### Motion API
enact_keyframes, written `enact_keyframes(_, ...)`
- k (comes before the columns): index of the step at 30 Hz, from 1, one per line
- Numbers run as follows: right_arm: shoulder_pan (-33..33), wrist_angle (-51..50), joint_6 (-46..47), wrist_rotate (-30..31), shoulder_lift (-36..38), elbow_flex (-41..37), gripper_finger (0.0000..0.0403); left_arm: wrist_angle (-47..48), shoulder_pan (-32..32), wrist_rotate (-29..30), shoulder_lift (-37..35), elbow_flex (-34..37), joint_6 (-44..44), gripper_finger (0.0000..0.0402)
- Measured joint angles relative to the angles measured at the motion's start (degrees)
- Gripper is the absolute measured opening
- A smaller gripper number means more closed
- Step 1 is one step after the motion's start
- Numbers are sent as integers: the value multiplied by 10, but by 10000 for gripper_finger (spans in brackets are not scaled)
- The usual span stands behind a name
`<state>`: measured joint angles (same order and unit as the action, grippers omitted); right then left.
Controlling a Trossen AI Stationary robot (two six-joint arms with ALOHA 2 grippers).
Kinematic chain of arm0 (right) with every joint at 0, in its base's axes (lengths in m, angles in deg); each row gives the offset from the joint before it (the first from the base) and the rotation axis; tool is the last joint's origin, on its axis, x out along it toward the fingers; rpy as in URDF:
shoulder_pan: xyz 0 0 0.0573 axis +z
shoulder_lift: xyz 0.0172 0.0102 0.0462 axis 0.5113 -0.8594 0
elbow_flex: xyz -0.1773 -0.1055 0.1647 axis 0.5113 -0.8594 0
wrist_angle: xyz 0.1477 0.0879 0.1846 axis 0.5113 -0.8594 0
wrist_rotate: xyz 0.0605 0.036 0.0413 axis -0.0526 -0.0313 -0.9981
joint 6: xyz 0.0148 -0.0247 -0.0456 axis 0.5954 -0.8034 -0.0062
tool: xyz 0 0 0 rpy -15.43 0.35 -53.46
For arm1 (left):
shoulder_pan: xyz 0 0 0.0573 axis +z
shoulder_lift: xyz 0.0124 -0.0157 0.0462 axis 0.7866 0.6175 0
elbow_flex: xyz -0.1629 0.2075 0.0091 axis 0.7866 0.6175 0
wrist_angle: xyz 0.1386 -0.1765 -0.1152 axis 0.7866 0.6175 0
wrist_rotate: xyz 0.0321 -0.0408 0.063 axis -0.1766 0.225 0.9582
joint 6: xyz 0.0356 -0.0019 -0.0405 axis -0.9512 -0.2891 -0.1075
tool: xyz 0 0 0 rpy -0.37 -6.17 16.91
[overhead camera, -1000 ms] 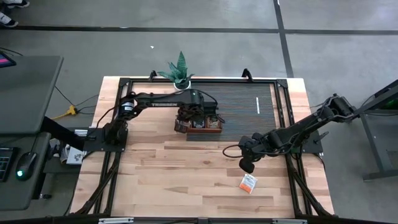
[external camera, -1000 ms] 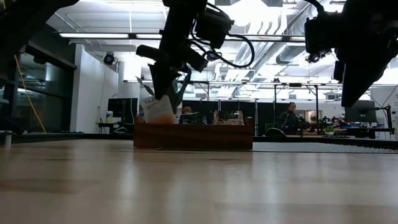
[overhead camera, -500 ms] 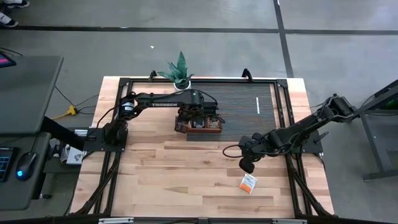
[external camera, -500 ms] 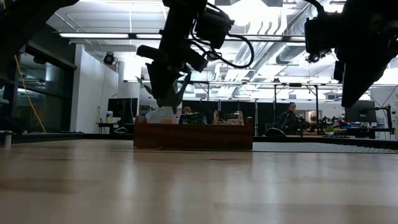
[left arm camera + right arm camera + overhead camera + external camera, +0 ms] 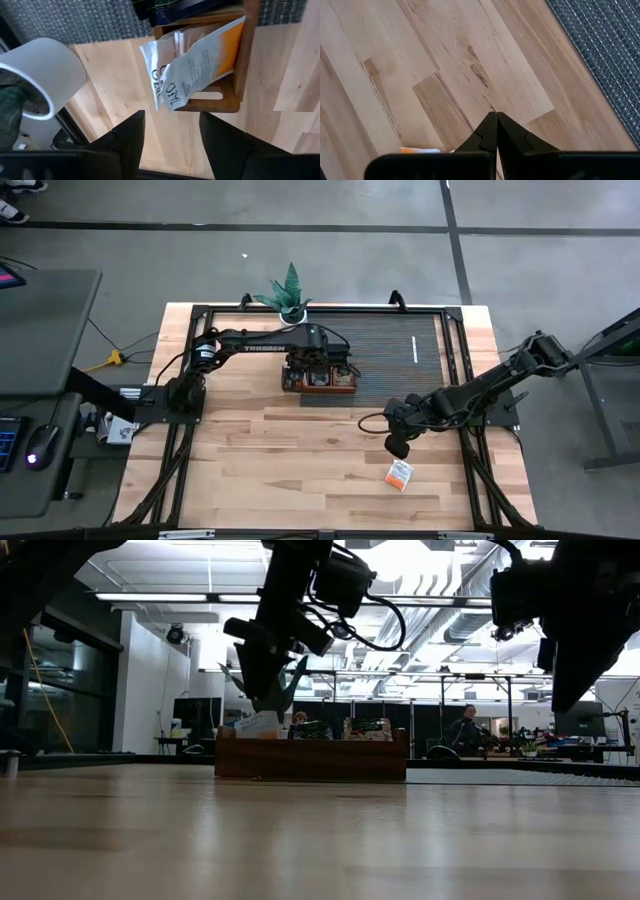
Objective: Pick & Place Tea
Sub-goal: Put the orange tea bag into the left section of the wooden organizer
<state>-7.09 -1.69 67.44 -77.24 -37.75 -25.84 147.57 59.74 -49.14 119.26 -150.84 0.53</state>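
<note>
A white-and-orange tea sachet (image 5: 200,62) lies crumpled in the end compartment of the brown wooden tray (image 5: 245,60), another like it beneath it, and one end sticks up over the rim (image 5: 258,724). Dark sachets (image 5: 170,6) fill the compartment beside it. My left gripper (image 5: 172,137) hangs open just above that end of the tray (image 5: 320,383), its fingers clear of the sachet. My right gripper (image 5: 496,125) is shut and holds nothing above the bare wood (image 5: 397,446). One more white-and-orange sachet (image 5: 399,474) lies flat on the table just near of it.
A plant in a white pot (image 5: 290,295) stands just beyond the tray, close to my left arm. The tray rests at the near edge of a dark ribbed mat (image 5: 400,350). A black frame (image 5: 455,340) borders the table. Bare wood lies toward the near edge.
My left gripper has opened and let go of the white-and-orange sachet. The sachet has dropped from above the tray into the end compartment, where it now rests with its top above the rim. The gripper has stayed over the tray.
</note>
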Motion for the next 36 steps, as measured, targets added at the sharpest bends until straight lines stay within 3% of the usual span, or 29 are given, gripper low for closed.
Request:
enact_keyframes(9,7,-6,15,-14,2,0,0,0,0,52,-4,-3,35,186)
enact_keyframes(15,51,-35,69,12,51,0,0,-1,0,-37,-12,-50,82,186)
enact_keyframes(24,182,-52,243,163,131,0,0,-152,-55,-184,-12,-104,110,186)
enact_keyframes(29,250,-44,335,181,108,0,0,-247,-107,-212,-9,-104,115,186)
enact_keyframes(36,306,54,417,143,19,0,0,-356,-144,-257,28,-107,138,186)
